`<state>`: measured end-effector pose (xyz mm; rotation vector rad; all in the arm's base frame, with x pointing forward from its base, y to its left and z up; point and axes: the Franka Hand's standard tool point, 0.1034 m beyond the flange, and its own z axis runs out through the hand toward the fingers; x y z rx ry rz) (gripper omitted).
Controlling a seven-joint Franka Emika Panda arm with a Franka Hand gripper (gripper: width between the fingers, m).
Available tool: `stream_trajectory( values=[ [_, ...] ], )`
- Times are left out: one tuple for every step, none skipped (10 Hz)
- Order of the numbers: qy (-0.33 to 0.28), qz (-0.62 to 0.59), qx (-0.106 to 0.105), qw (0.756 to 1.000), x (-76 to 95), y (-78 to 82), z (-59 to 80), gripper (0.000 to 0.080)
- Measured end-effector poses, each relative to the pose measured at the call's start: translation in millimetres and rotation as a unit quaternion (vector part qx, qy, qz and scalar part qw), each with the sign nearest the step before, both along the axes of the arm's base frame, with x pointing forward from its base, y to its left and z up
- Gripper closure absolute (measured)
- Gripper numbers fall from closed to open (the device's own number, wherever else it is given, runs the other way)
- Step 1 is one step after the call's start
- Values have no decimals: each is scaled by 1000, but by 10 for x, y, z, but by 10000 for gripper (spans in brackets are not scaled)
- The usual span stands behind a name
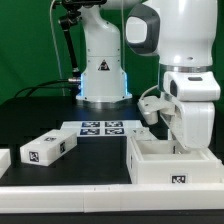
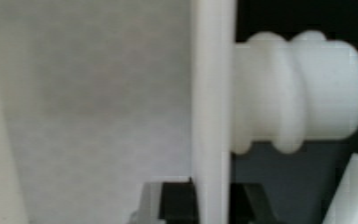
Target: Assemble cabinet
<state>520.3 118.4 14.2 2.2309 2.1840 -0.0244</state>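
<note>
The cabinet body (image 1: 168, 163), a large white open box with a tag on its front, stands at the front on the exterior view's right. My gripper (image 1: 178, 146) reaches straight down into it. In the wrist view the gripper (image 2: 211, 205) has its dark fingers (image 2: 174, 203) on either side of a thin white cabinet wall (image 2: 213, 90), pressed against it. A white drawer block (image 1: 48, 148) with tags lies on the table at the exterior view's left. The end of another white part (image 1: 3, 160) shows at the left edge.
The marker board (image 1: 100, 127) lies flat mid-table in front of the arm's base (image 1: 103, 80). A white ribbed round part (image 2: 300, 90) shows past the wall in the wrist view. A white rail (image 1: 60, 188) runs along the front edge.
</note>
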Motion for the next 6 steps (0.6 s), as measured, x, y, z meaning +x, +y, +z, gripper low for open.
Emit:
stream_trajectory(
  values=[
    [-2,-17,0,1000,18,37,-1,765],
    [-1,-32,-1,999,12,63,0,765],
    [0,-43,-2,999,8,63,3,765],
    [1,-44,-3,999,5,58,10,765],
    [0,-40,-4,999,12,36,45,765],
    [-4,-39,-5,999,13,14,103,683]
  ],
)
